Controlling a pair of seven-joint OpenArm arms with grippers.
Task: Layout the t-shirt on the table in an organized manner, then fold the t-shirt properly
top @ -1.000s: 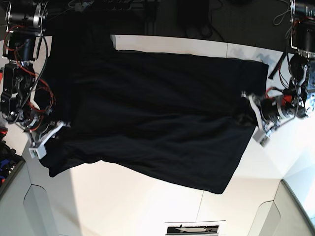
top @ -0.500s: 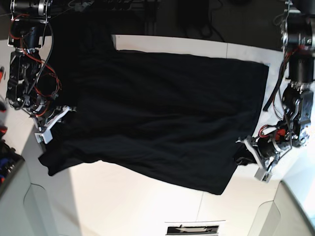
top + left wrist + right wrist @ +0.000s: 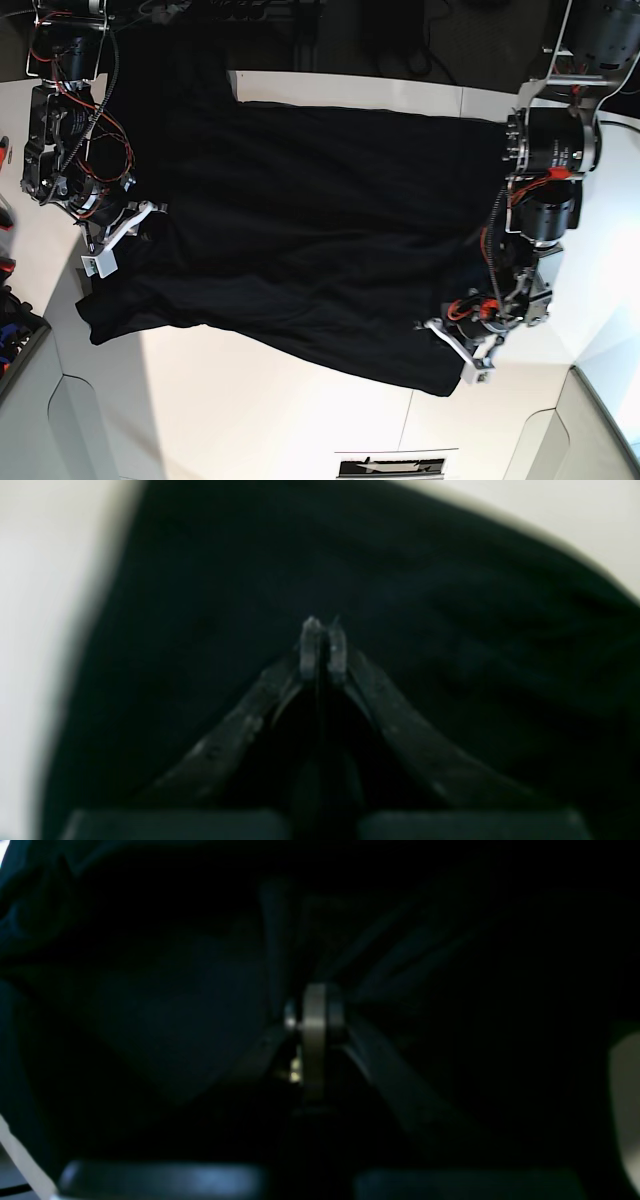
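While the left wrist view is pretty blurry, you can still make out the left gripper with its two fingertips pressed together, jaws closed. The plain black soft-fabric t-shirt fills nearly everything behind and around those tips, so cloth lies right at the jaws, though whether a fold is actually pinched between them I can't tell. Bits of the large white smooth tabletop show along the left edge and the top right corner.

Over in the right wrist view (super dark, fair warning) the right gripper also has its jaws fully closed, and creases of black fabric fan out from the tips, so it looks clamped on the shirt. A pale sliver shows at the far right edge.

From the base view, the shirt is spread wide across the table, its upper left part hanging past the far edge. The right gripper sits at the shirt's left border, by the sleeve. The left gripper sits at the lower right corner of the shirt, on the hem.
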